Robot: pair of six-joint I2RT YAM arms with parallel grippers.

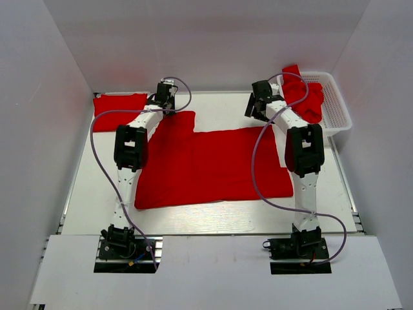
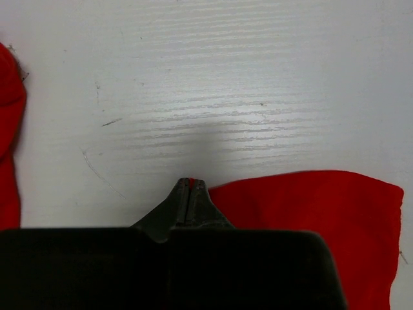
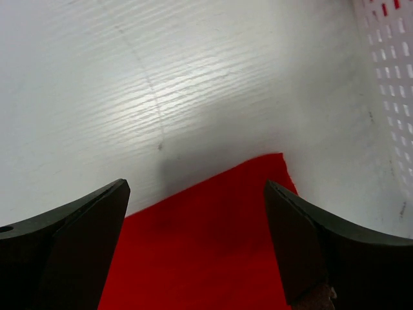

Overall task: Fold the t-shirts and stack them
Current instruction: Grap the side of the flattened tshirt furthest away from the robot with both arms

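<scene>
A red t-shirt (image 1: 213,165) lies spread flat in the middle of the table. My left gripper (image 1: 165,97) is at its far left corner, shut with a sliver of the red cloth (image 2: 310,219) pinched between the tips (image 2: 191,185). My right gripper (image 1: 261,104) is open over the shirt's far right corner (image 3: 219,245), with its jaws spread wide to either side of the corner and holding nothing. A folded red t-shirt (image 1: 119,103) lies at the back left and shows at the edge of the left wrist view (image 2: 9,123). More red shirts (image 1: 303,97) are heaped in the basket.
A white lattice basket (image 1: 335,106) stands at the back right, close to my right gripper, and its wall shows in the right wrist view (image 3: 390,71). White walls enclose the table on the left, back and right.
</scene>
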